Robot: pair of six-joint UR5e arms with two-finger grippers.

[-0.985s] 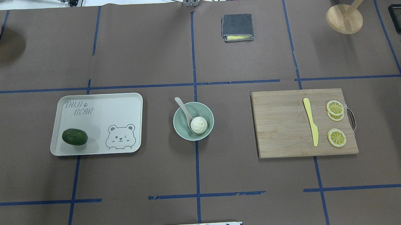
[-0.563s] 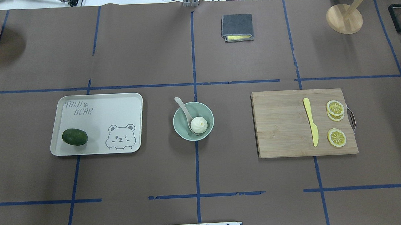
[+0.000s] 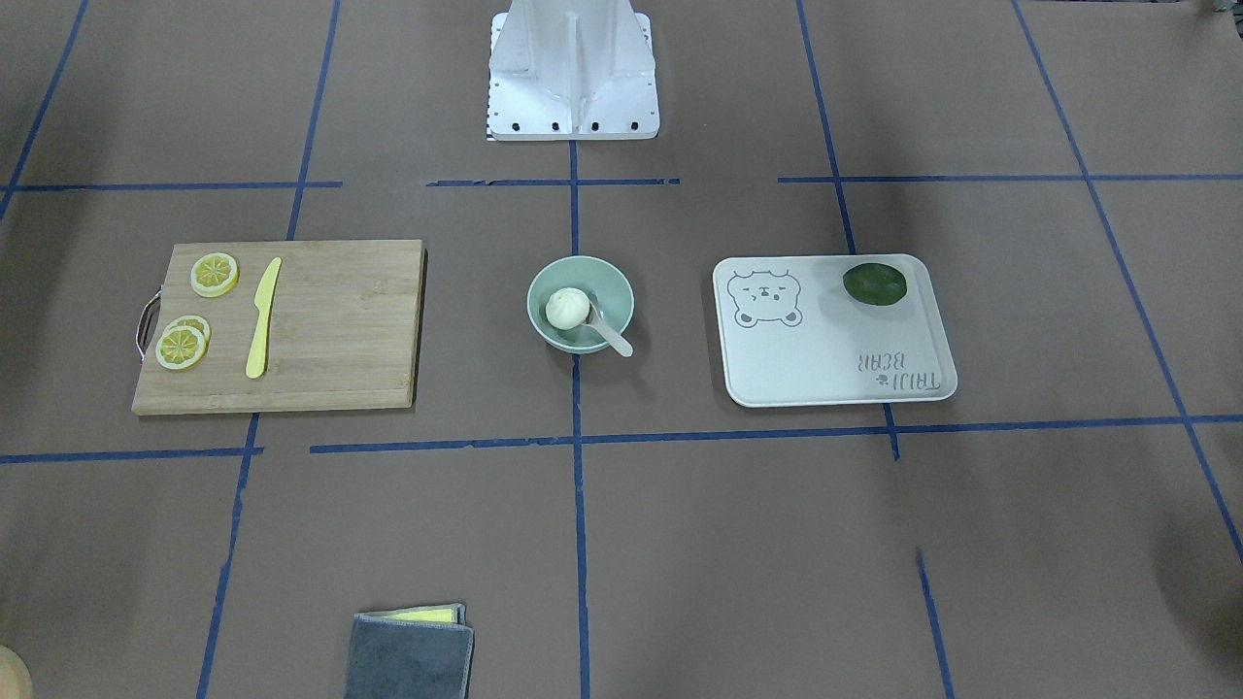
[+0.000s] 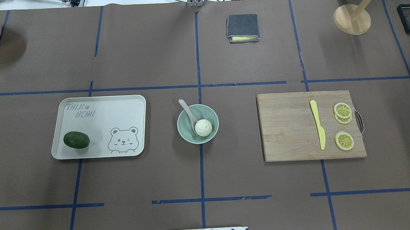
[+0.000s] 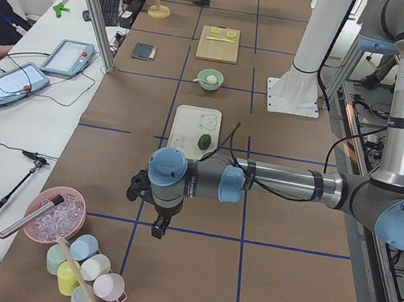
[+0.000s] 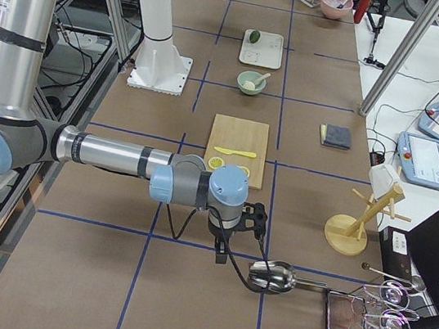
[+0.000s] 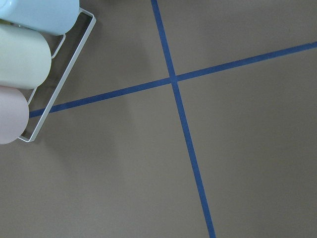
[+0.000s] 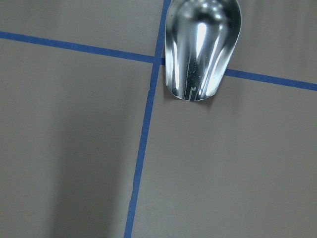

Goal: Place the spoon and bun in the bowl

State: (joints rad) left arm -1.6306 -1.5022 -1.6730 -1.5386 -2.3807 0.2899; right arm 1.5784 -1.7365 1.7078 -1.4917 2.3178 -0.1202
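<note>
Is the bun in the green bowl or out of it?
In. The bun sits inside the rim of the bowl, against the spoon.

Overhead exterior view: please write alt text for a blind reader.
A mint-green bowl at the table's centre holds a white bun and a spoon. A bear-print tray lies left of it, a cutting board with lemon slices right.

"TAIJI BEAR" is printed on the white bear-face tray (image 4: pixel 121 111), well apart from the left gripper (image 5: pixel 156 228).
</note>
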